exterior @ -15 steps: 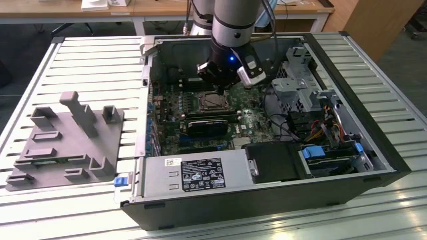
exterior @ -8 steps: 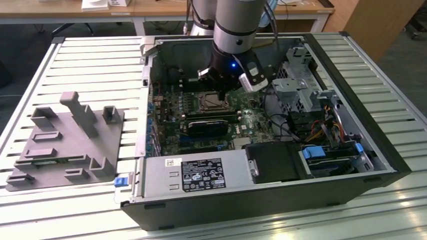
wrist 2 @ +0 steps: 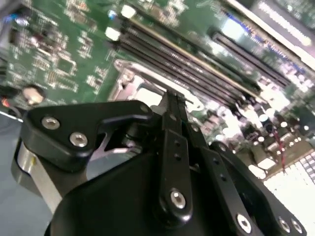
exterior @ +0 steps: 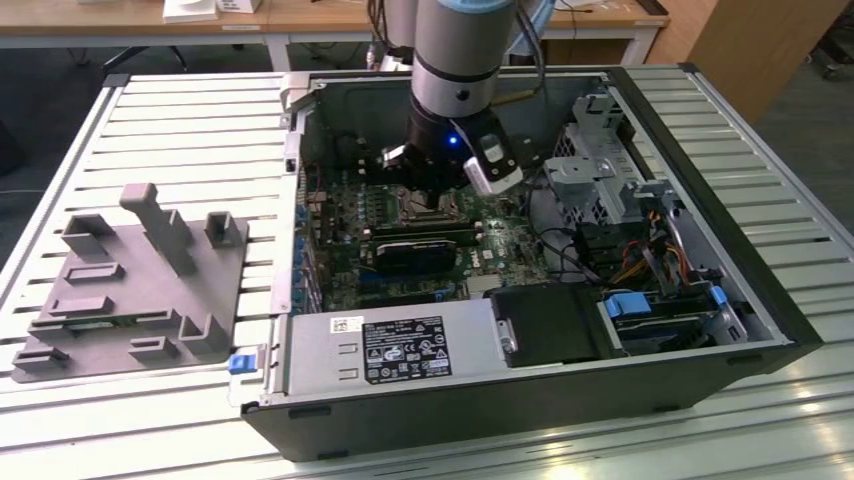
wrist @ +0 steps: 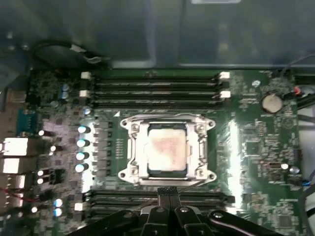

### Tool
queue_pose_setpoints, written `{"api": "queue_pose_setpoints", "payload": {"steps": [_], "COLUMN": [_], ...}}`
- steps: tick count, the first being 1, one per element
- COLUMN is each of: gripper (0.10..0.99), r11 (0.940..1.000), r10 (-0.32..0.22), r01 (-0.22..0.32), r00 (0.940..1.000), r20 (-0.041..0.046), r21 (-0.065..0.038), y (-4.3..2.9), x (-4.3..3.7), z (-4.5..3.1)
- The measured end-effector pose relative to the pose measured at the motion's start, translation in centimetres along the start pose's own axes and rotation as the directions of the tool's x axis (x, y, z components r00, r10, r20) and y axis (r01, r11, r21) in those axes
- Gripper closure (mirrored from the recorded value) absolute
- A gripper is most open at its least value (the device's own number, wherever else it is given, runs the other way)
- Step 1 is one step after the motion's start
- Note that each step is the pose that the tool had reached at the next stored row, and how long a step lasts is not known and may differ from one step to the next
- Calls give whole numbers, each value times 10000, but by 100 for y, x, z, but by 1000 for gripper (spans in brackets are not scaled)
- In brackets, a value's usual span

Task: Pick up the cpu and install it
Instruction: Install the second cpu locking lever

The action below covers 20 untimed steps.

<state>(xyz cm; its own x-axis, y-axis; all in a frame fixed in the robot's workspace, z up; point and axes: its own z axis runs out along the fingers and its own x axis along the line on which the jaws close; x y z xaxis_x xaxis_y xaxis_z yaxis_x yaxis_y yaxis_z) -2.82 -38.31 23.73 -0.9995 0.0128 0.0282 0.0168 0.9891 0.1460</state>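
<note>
The small square silver-topped cpu (wrist: 166, 150) sat inside the motherboard's metal-framed socket (wrist: 129, 153). The black gripper (wrist: 166, 192) hovered just beside that socket, fingertips pressed together, holding nothing.

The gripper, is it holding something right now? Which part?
Nothing is held. The gripper has its fingers pressed together with nothing between them, just above the motherboard. The cpu lies in its socket, apart from the fingertips.

Probably lab: slatted metal bench (exterior: 160, 130), open computer case (exterior: 694, 200), desks (exterior: 160, 28) behind.
</note>
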Motion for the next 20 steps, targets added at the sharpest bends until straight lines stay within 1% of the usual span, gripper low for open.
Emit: {"api": "queue_pose_setpoints", "payload": {"steps": [3,7,9,12,20], "gripper": [980,980,980,980,980], "r11": [10000,10000,10000,10000,10000], "r10": [-1,0,1,4,5], "r01": [1,0,-1,-4,-5], "r00": [10000,10000,10000,10000,10000], "r20": [0,-3,-16,-31,-32], "r21": [1,-1,1,-1,-3], "y": [-11,-22,-26,-34,-55], "x": [70,105,109,110,111], "z": [10,34,55,109,248]}}
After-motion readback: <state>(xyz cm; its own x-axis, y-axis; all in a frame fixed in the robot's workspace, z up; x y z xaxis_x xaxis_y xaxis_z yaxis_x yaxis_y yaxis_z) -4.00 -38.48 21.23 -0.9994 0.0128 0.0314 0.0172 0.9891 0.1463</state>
